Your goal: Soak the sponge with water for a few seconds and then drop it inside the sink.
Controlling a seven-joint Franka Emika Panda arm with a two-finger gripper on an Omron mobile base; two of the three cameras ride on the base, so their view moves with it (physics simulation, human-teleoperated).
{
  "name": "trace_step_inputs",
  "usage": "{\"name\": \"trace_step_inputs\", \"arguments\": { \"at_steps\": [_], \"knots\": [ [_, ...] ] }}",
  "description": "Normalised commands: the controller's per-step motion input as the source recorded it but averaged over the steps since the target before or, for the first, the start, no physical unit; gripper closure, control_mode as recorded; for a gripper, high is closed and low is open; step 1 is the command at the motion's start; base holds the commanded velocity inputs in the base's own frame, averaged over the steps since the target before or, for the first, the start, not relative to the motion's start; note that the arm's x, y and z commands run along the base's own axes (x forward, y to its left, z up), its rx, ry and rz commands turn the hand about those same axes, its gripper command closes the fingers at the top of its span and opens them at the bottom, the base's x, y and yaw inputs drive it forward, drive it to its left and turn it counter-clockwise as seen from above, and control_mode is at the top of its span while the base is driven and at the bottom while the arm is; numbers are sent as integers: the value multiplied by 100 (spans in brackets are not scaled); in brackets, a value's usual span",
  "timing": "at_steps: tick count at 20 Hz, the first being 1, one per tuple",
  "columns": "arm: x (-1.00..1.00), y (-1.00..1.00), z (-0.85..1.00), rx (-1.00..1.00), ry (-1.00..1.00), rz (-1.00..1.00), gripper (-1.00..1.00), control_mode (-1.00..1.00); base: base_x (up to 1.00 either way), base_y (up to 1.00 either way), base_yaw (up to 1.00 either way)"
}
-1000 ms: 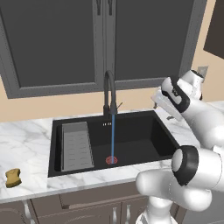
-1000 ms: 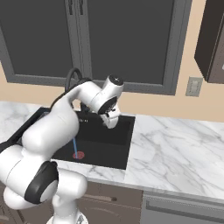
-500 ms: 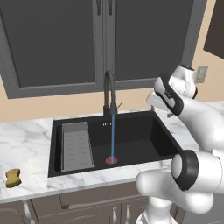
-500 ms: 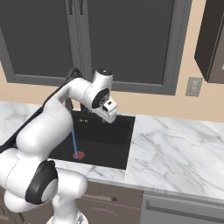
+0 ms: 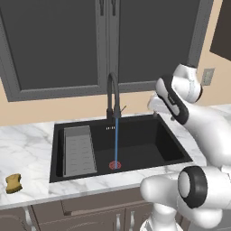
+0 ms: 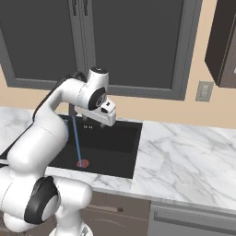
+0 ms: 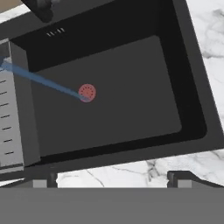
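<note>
Marble counter (image 5: 27, 149) runs either side of the black sink (image 5: 173, 146), and the sponge (image 5: 13, 182) lies out on its left end, well apart from the basin. Water (image 5: 116, 140) already falls from the arched faucet (image 5: 111, 92) onto the red-ringed drain (image 5: 115, 165), beside the grey ribbed rack (image 5: 79, 150). The gripper (image 7: 113, 177) hangs above the basin's right side, jaws spread wide and empty. To my eye it should swing left across the sink, come down squarely over the sponge and pinch its narrow sides.

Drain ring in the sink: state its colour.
Red, around the drain in the black sink; clearest in the hand view.
</note>
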Motion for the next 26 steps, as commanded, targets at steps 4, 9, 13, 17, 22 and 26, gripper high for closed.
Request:
{"name": "trace_step_inputs", "arguments": {
  "at_steps": [4, 9, 13, 17, 22, 26],
  "knots": [
    [-23, 14, 0, 0, -1, 9, -100, -100, 0, 0, 0],
    [-29, 20, 4, 0, -1, 7, -100, -100, 0, 0, 0],
    [-43, 25, 11, 0, 0, 7, -100, -100, 0, 0, 0],
    [-53, 29, 18, 0, 0, 8, -100, -100, 0, 0, 0],
    [-59, 54, 5, 0, 0, 8, -100, -100, 0, 0, 0],
    [-60, 61, 0, 0, 0, 7, -100, -100, 0, 0, 0]
  ]
}}
